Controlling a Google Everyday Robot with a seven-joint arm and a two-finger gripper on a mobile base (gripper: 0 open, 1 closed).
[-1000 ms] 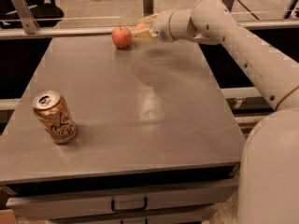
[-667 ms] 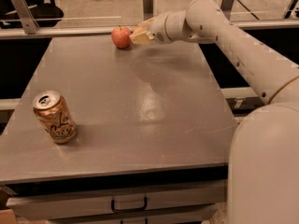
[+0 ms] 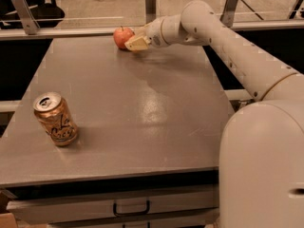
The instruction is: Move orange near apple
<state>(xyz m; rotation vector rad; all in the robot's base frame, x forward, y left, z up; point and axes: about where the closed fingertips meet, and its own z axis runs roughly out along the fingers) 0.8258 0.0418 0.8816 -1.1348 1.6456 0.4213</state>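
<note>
1 red apple (image 3: 123, 36) sits at the far edge of the tabletop (image 3: 142, 108), with the hand (image 3: 137, 43) close beside it. No orange shows (perhaps the hand hides it), and I cannot tell the hand's opening or hold. This is likely the placing step. Next calls for gently drawing the hand back without nudging the apple.

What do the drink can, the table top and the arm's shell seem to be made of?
Drink can: probably thin metal, glossy printed tan skin, silvery lid with a tab. Table top: grey, smooth, half-matte, perhaps laminate or painted metal; it gives a soft light patch. Arm's shell: likely moulded plastic, off-white, satin. The gripper, beside the apple at the far edge, is tan; material unclear.
</note>
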